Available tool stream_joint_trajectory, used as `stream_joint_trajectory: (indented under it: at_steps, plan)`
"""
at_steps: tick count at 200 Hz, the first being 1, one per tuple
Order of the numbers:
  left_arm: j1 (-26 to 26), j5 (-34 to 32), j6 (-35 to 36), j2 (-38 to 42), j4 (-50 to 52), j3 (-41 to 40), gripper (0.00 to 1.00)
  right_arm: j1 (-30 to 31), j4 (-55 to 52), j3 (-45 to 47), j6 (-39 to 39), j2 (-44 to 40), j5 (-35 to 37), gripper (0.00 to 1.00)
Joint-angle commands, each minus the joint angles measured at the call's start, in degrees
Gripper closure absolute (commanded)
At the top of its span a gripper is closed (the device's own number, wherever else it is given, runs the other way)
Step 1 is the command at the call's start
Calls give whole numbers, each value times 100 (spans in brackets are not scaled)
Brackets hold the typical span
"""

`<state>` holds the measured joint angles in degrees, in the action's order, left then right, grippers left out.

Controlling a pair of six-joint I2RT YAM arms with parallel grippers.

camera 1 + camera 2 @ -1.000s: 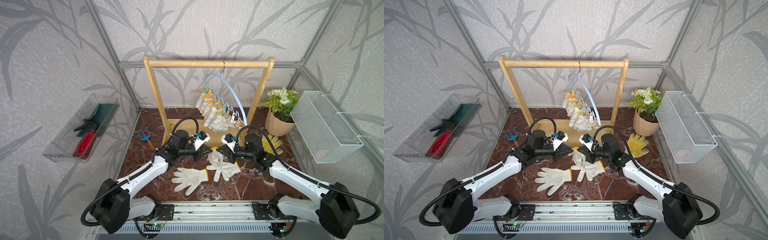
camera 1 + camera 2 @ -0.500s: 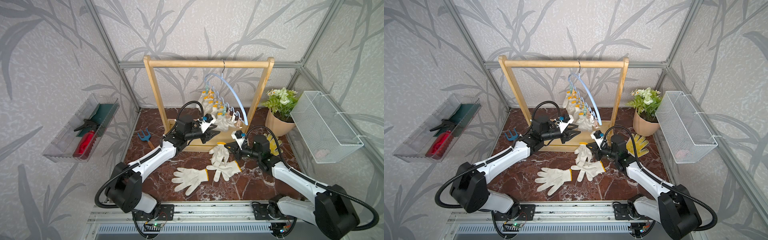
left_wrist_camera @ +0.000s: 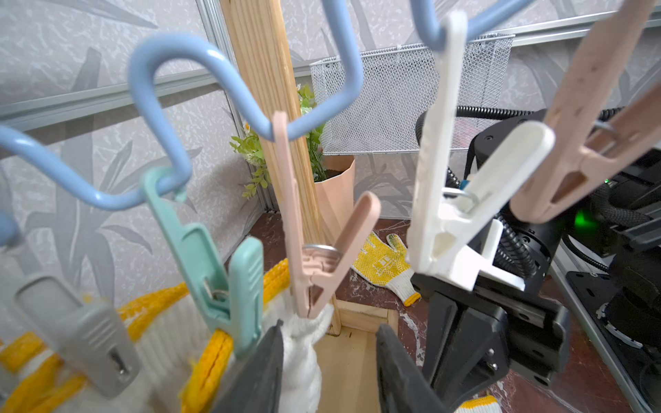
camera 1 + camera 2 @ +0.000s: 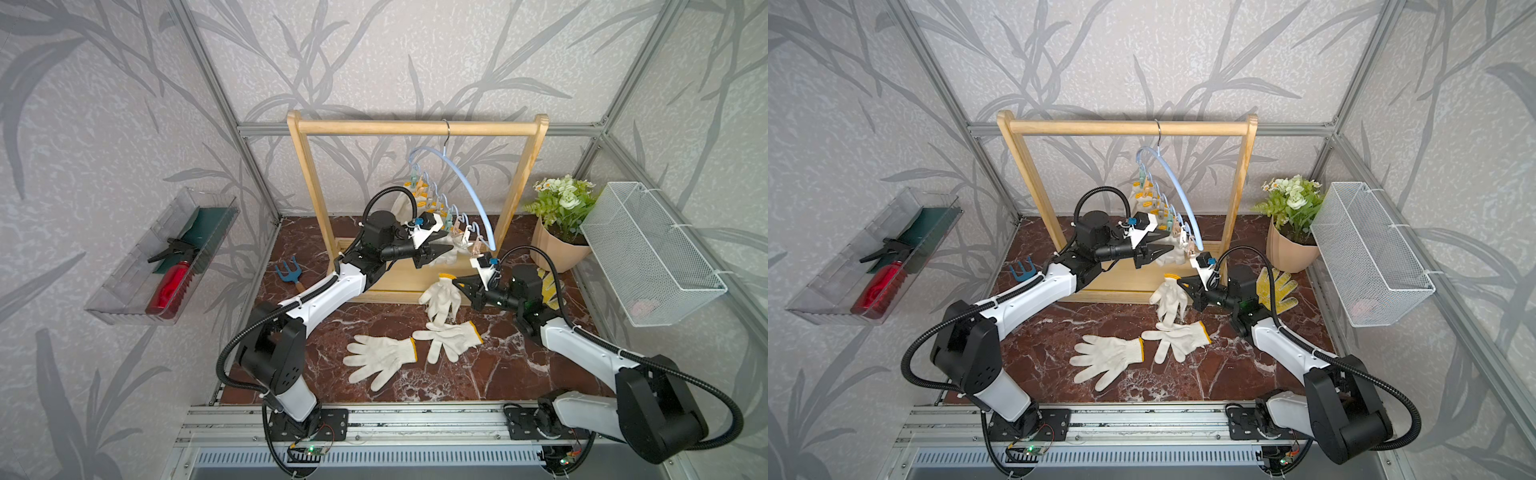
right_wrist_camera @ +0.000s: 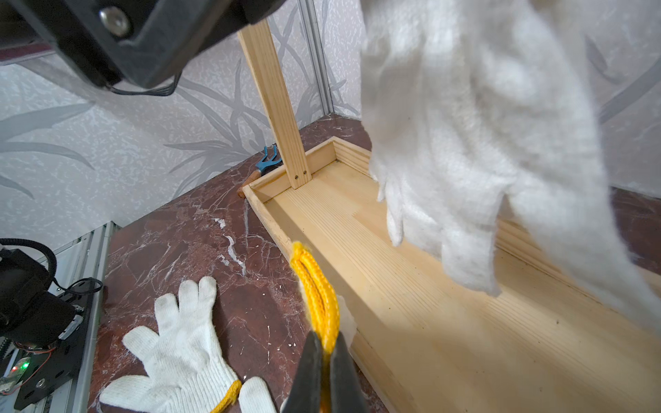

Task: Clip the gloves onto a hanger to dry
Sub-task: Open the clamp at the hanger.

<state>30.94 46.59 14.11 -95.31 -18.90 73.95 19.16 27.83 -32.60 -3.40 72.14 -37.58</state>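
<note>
Hanger (image 4: 468,183): light-blue arc, metal hook over the top bar of the wooden rack (image 4: 415,126); hangs tilted, low end toward the rack's right post
Clips (image 3: 214,271): pastel pegs in a row under the hanger's wavy wire; the grey, teal and pink ones bite on cloth
Clipped gloves (image 3: 161,321): off-white knit, yellow cuffs up in the pegs, fingers hanging over the rack's base
Left gripper (image 3: 329,372): raised just below the pink peg; jaws spread, off-white cloth lying by one finger, though the wrist view is too close to show whether they touch
Right gripper (image 5: 323,354): lower, just in front of the rack's base; jaws pressed together on a yellow cuff
Held glove (image 4: 442,297): dangles from that cuff, fingers down, tips close above the marble table (image 4: 332,324)
Loose gloves (image 4: 380,361): two, flat on the table, just beside each other, below the held one
Yellow patterned glove (image 4: 550,286): flat behind the right arm, near the plant pot (image 4: 557,249)
</note>
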Motion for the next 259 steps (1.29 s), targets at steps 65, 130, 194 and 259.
stream_joint_trajectory:
  at_steps: [65,130,194,259]
  plan:
    - [114,-358,56,-352,-666,485,57,-6,-72,-147,112,-51,-127,100]
    - [274,-291,-70,-374,-1006,515,55,-4,-153,-150,164,-51,-135,100]
    - [623,-1187,-187,-468,-1807,271,50,-8,-502,-97,259,-269,395,100]
    - [806,-1815,-172,-550,-2013,334,52,-11,-646,-55,296,-307,392,100]
